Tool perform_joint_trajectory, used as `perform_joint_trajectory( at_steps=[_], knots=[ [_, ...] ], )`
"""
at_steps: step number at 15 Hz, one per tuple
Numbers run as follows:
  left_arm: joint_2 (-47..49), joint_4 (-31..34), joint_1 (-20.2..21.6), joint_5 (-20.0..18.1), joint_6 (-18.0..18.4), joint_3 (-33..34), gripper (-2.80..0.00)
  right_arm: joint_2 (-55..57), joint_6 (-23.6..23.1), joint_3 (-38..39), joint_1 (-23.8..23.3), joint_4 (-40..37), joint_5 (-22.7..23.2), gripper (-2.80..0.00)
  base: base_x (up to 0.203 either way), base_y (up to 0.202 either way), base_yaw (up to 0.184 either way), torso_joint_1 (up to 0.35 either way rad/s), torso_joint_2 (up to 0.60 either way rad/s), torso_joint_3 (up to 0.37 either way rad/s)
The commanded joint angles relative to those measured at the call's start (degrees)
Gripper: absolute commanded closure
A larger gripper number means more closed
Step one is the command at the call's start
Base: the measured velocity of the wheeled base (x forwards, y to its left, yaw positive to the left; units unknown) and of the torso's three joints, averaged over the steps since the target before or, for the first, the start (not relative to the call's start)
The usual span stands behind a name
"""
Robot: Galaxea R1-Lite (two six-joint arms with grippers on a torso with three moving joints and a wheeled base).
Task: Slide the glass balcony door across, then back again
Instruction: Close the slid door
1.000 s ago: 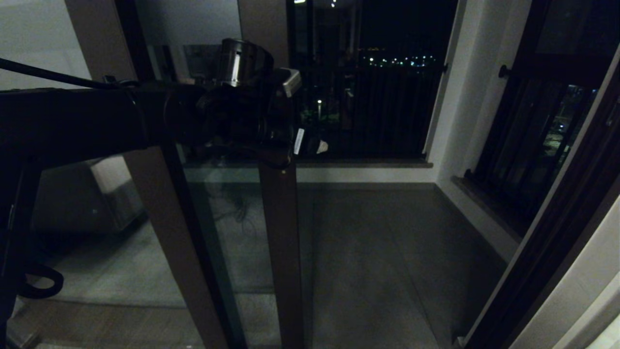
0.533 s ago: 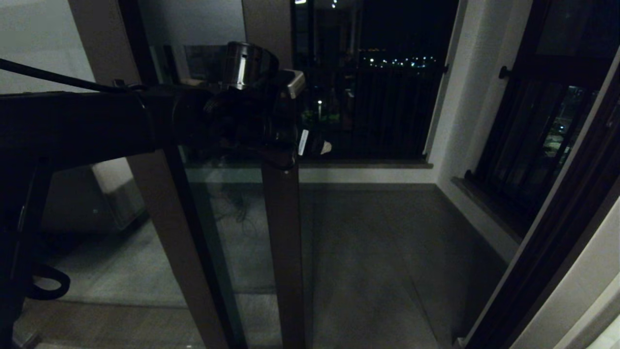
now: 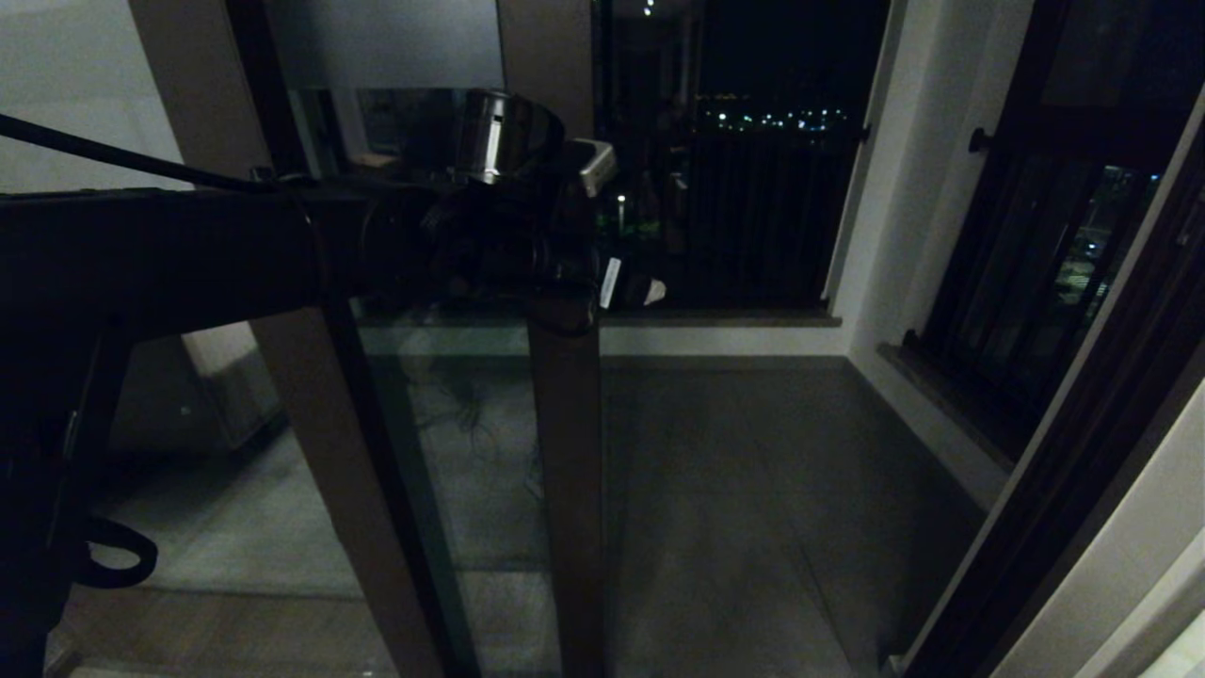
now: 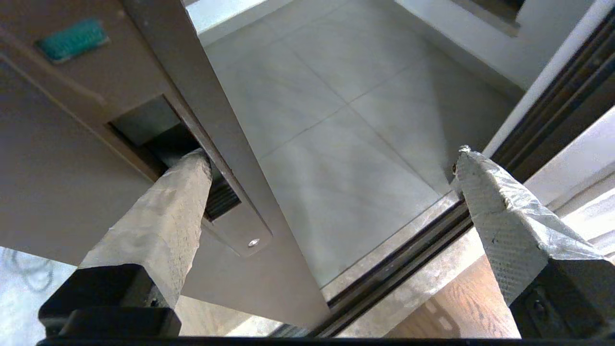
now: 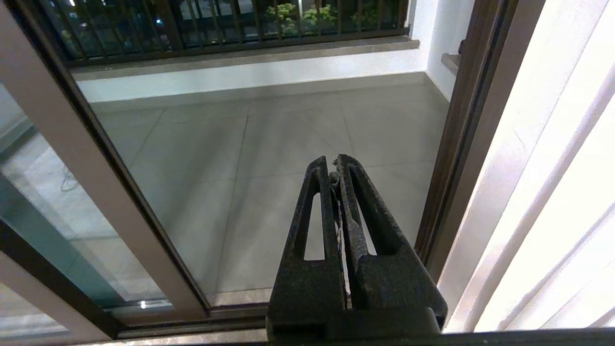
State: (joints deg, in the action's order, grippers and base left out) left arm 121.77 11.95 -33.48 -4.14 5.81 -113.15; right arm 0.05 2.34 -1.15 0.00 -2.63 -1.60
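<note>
Left gripper: spread wide, one fingertip hooked in handle slot of glass balcony door. Right gripper: closed, empty, parked near door frame.

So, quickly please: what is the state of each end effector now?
Left end effector: open, one finger in the handle slot of the glass balcony door.
Right end effector: closed, empty.

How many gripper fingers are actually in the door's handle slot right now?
1. One left gripper finger has its tip in the handle slot of the glass balcony door; the other finger hangs free over the floor track. The right gripper is away from the door, shut.
</note>
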Motion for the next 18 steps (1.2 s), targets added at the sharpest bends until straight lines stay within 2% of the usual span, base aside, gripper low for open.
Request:
perform_joint_trajectory(
  at_steps=[1,13,16,18],
  knots=[
    [1.27,-2.12,-0.42,0.59,-0.13,0.12,-2.80,0.04,0.03,0.00,0.00,0.00,-0.03,0.00,0.000,0.000,0.000,0.000,0.00,0.000],
    [3.15,-3.31,-2.70,1.03,-0.19,0.04,-2.80,0.04,0.03,0.00,0.00,-0.04,0.02,0.00,0.000,0.000,0.000,0.000,0.00,0.000],
    [4.94,-9.50,-3.37,2.42,-0.19,0.04,-2.80,0.04,0.03,0.00,0.00,0.00,-0.07,0.00,0.000,0.000,0.000,0.000,0.00,0.000],
    [5.15,-9.75,-4.17,3.35,-0.19,0.04,-2.80,0.04,0.03,0.00,0.00,0.00,0.02,0.00,0.000,0.000,0.000,0.000,0.00,0.000]
  ],
)
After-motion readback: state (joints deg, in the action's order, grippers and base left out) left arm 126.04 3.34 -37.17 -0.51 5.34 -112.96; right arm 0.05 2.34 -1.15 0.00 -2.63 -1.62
